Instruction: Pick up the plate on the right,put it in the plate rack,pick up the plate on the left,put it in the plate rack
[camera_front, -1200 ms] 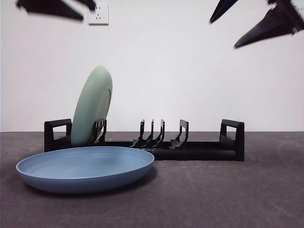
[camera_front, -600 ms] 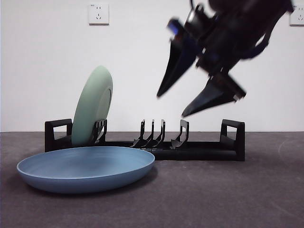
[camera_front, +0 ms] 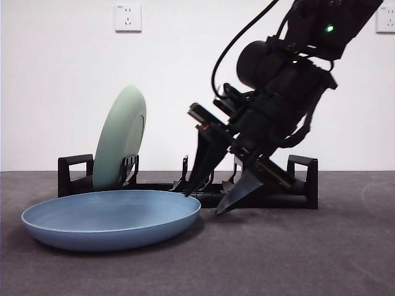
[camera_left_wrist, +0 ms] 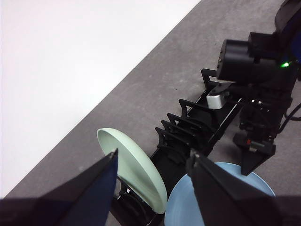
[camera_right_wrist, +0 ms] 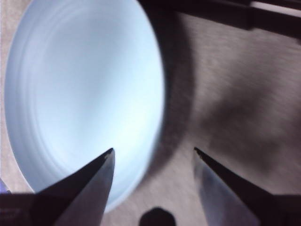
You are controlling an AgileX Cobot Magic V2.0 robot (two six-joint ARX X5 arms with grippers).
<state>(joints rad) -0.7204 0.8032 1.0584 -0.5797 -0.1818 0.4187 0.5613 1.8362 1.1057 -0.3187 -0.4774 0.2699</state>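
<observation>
Now the blue plate point(camera_front: 111, 219) lies flat, rack point(camera_front: 247, 196) running crosswise behind.

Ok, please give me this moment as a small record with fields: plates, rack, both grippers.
green plate: upright in the rack, near one end
blue plate: flat on the table, in front of the rack
rack: other slots hold no plate
right gripper: open, low at the blue plate's rim, one jaw over the plate, one over the table
left gripper: open, high above the rack, holding nothing
</observation>
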